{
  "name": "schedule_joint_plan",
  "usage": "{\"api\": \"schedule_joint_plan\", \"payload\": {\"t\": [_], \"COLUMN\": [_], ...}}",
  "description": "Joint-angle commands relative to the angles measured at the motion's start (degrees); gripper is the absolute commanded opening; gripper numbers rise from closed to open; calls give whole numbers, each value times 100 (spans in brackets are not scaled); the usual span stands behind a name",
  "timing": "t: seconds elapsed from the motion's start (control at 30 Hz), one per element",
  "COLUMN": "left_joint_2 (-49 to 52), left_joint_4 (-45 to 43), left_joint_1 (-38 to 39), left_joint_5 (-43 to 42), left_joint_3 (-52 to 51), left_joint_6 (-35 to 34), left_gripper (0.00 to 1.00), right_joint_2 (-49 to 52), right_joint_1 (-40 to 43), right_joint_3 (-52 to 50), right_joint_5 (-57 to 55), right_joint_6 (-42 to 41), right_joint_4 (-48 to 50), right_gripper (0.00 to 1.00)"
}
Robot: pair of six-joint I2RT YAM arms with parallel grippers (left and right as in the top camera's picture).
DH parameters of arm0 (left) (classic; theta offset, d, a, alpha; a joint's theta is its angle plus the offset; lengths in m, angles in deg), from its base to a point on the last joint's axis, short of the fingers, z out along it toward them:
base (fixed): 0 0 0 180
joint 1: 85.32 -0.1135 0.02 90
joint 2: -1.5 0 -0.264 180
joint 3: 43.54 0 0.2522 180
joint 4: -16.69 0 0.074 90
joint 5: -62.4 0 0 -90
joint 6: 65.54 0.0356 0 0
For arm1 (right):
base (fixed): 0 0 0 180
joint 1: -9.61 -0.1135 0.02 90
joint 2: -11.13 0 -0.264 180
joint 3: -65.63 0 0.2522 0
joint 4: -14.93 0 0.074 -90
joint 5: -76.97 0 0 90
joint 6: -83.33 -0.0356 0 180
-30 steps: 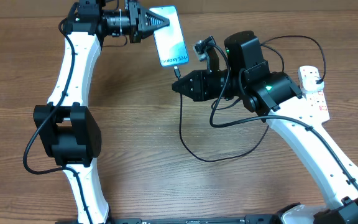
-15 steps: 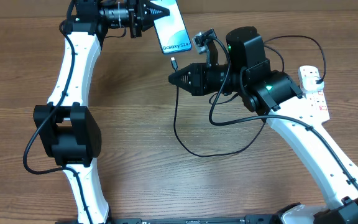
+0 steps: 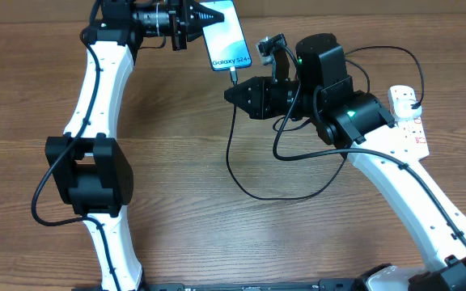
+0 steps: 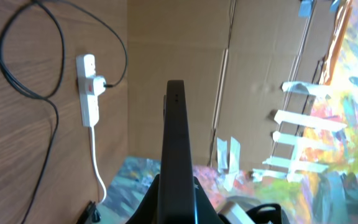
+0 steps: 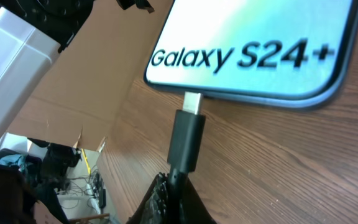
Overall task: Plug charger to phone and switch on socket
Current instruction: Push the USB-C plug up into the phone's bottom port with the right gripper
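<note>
The phone (image 3: 226,36) has a lit blue screen reading "Galaxy S24+". My left gripper (image 3: 194,18) is shut on its far end at the table's back; in the left wrist view the phone (image 4: 175,143) shows edge-on between the fingers. My right gripper (image 3: 235,91) is shut on the charger's black cable just behind its small plug (image 5: 187,138). The metal tip (image 5: 193,101) touches the phone's bottom edge (image 5: 253,43) at the port. The cable (image 3: 241,174) loops across the table to a white plug in the white socket strip (image 3: 407,109) at the right.
The socket strip also shows in the left wrist view (image 4: 89,93) with its thick white cord (image 4: 98,162). The charger's black cable arcs to the strip. Cardboard walls stand behind the table.
The left gripper has lifted the phone up and back. The right gripper has followed and brought the plug tip from a gap below the phone up to its bottom edge.
</note>
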Motion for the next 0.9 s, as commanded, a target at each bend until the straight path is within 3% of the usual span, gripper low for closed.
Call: {"api": "schedule_joint_plan", "payload": {"t": [0.0, 0.87], "left_joint_2": [-61, -61], "left_joint_4": [-39, -190], "left_joint_1": [72, 15], "left_joint_5": [-494, -369], "left_joint_3": [72, 72], "left_joint_6": [-44, 17], "left_gripper": [4, 4], "right_joint_2": [-79, -79], "right_joint_1": [131, 256], "right_joint_3": [24, 24], "right_joint_5": [-98, 490], "right_joint_6": [4, 7], "right_joint_4": [39, -417], "right_gripper": [4, 4]}}
